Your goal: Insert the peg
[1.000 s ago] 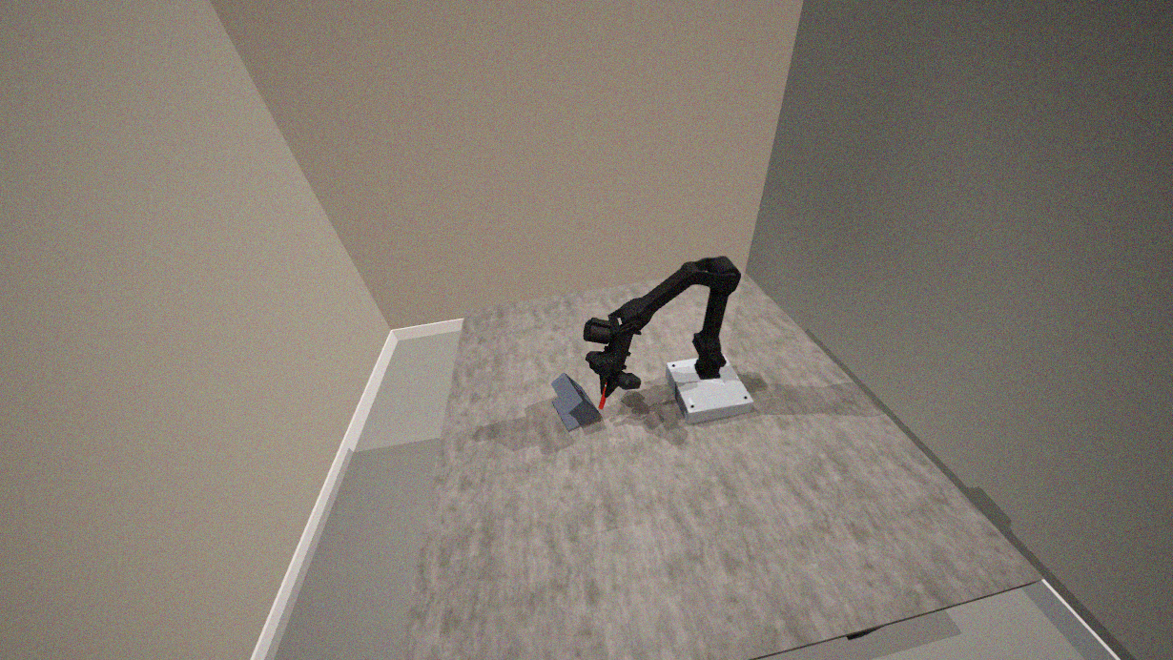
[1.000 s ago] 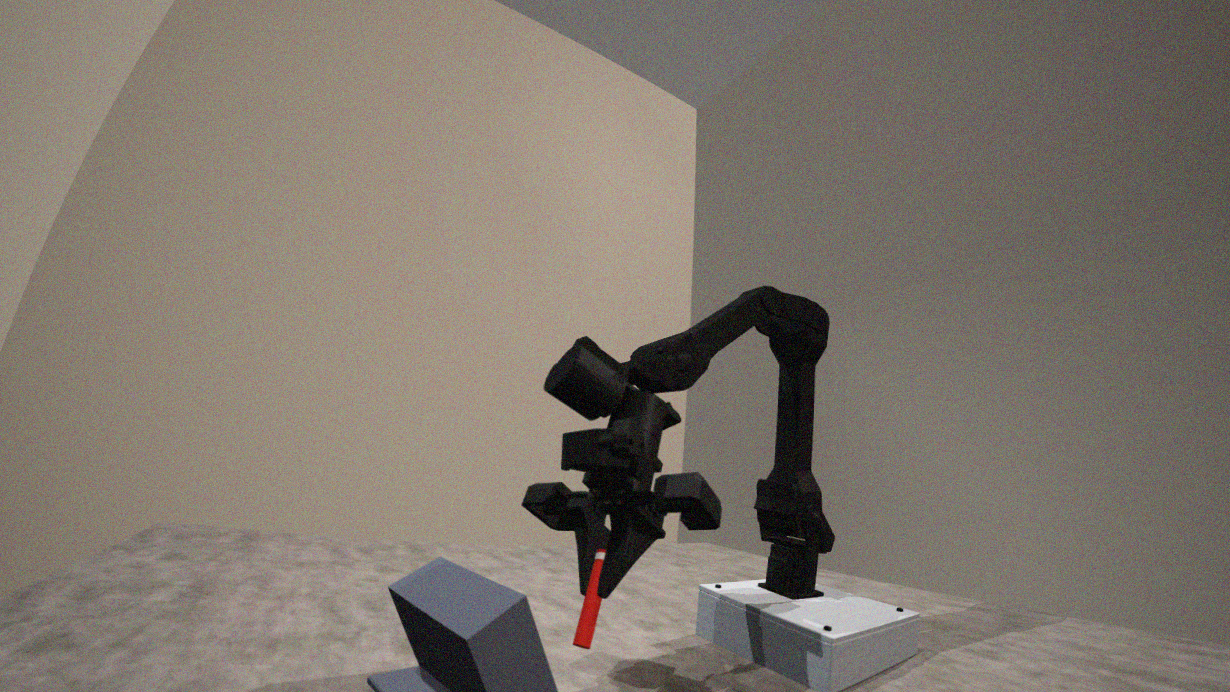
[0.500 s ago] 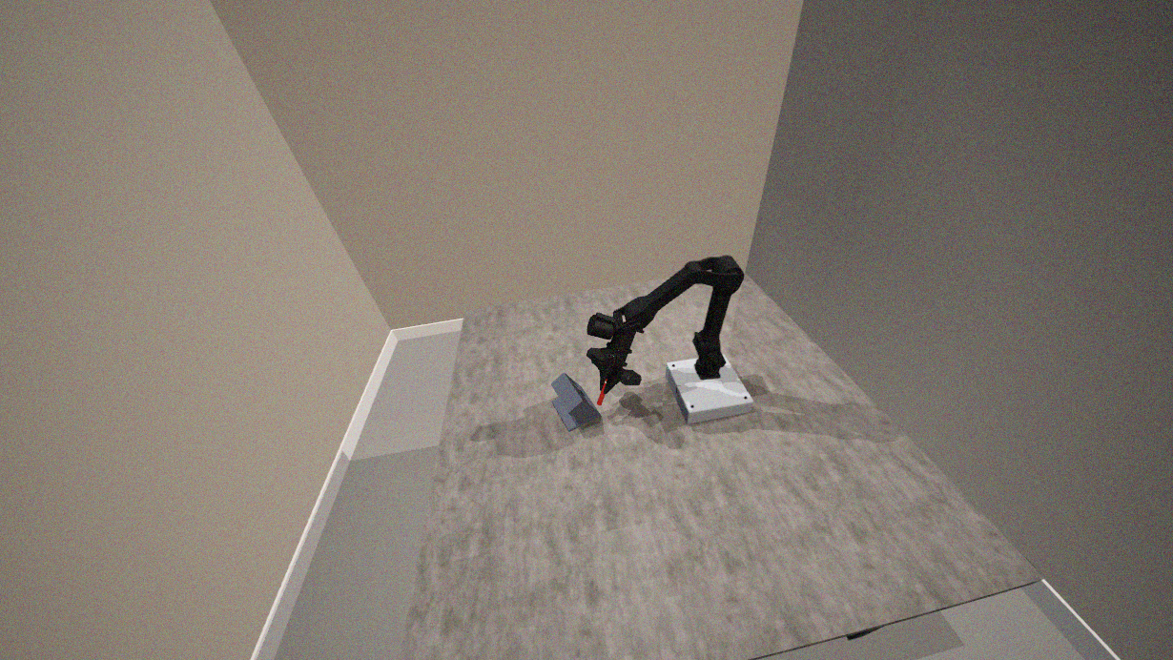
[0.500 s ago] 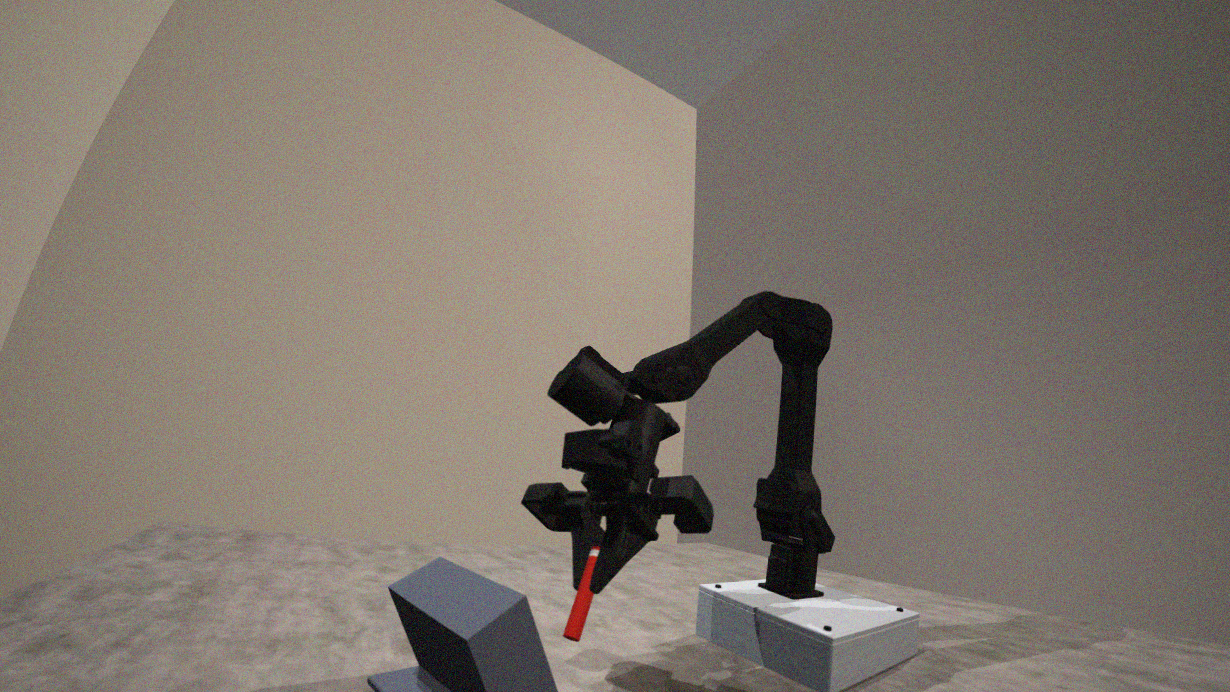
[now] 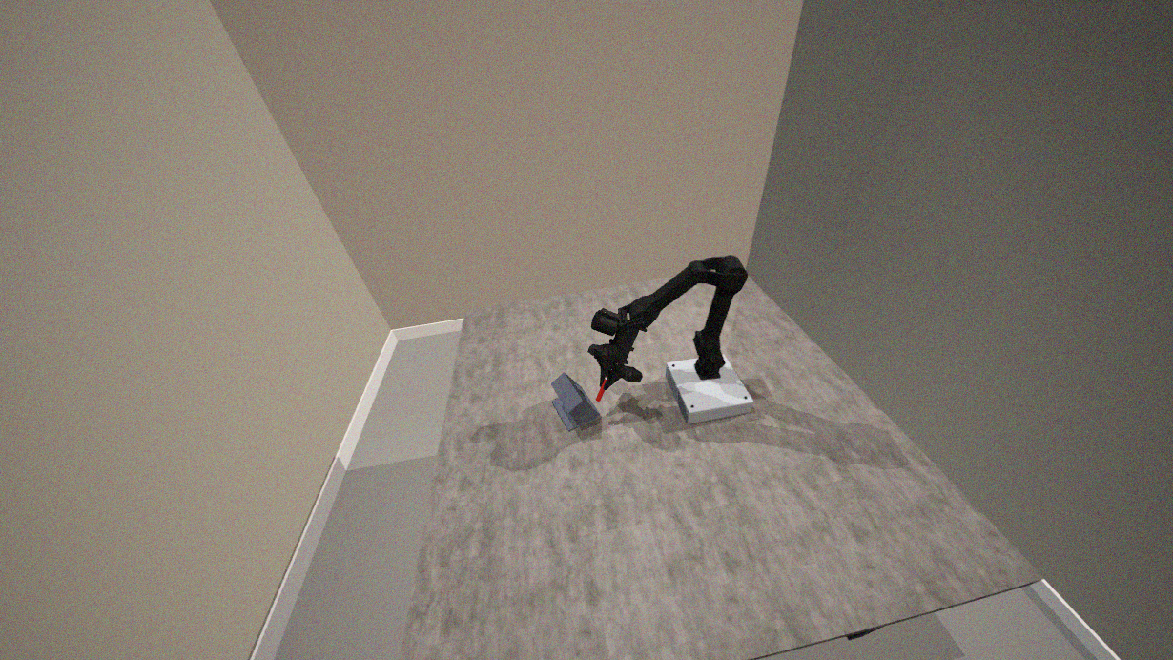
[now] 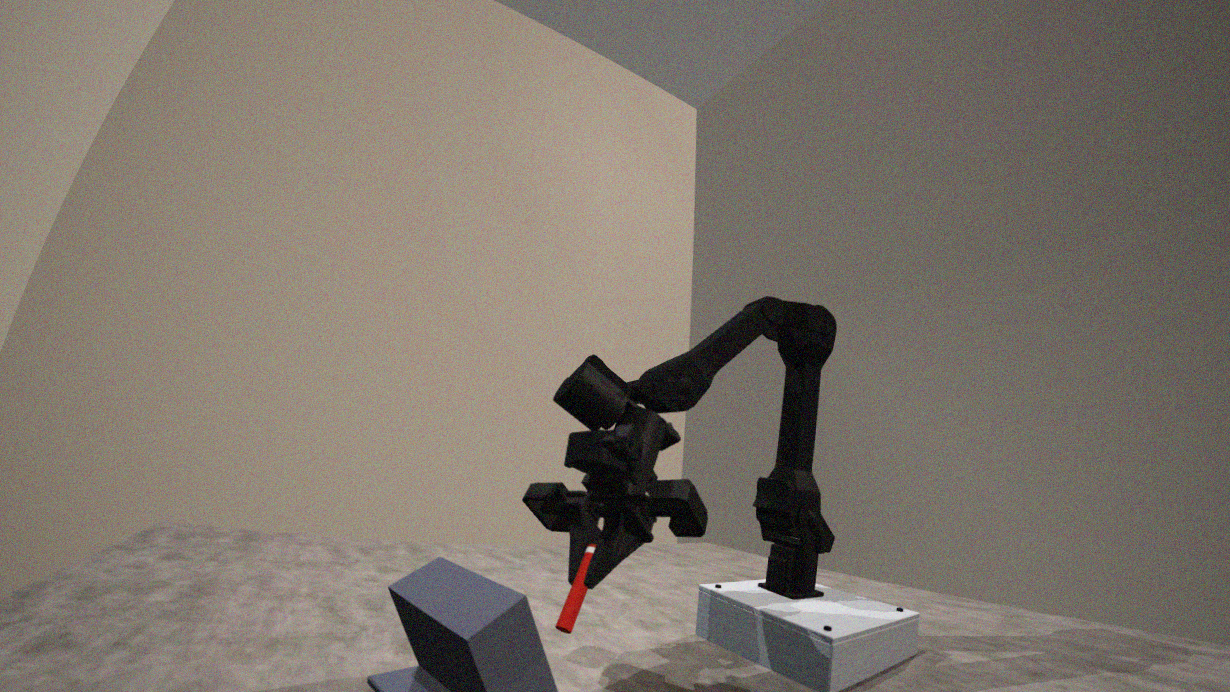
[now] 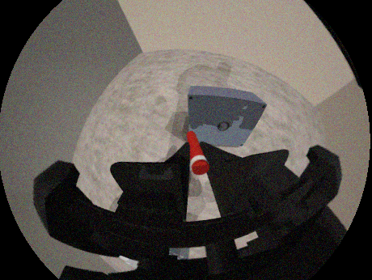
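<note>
A round red peg with a white band near its top is held tilted above the table, its bottom end free in the air. My gripper is shut on the peg. The blue-grey sloped panel stands beside the peg, on the side away from the robot's base. Its round hole shows in the wrist view, ahead and to the right of the peg. The peg and panel are apart. The hole is hidden in the exterior view.
The white base block carries the arm, on the far side of the peg from the panel. The panel's foot plate lies on the table. Walls rise beyond the table.
</note>
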Tool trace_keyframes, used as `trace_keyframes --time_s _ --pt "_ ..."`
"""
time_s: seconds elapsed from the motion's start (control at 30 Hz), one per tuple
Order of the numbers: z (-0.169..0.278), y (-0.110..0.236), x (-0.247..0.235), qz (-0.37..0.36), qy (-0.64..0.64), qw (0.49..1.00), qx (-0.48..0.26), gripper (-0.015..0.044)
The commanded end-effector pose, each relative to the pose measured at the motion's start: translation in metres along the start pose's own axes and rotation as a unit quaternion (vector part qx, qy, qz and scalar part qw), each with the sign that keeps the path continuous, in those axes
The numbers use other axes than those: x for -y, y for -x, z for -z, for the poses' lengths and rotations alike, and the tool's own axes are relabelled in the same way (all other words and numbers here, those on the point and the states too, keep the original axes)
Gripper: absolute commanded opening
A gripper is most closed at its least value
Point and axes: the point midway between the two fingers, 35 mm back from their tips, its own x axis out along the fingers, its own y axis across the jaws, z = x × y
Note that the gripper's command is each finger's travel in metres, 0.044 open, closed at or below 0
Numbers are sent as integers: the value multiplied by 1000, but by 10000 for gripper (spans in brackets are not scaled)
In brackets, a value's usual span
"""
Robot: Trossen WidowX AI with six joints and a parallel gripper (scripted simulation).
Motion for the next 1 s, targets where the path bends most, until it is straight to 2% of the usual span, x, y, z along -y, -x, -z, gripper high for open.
trace_keyframes --time_s 0.0,0.97 --pt "3 3 2 2 7 1000 14 0" --pt "19 18 19 27 33 996 81 0"
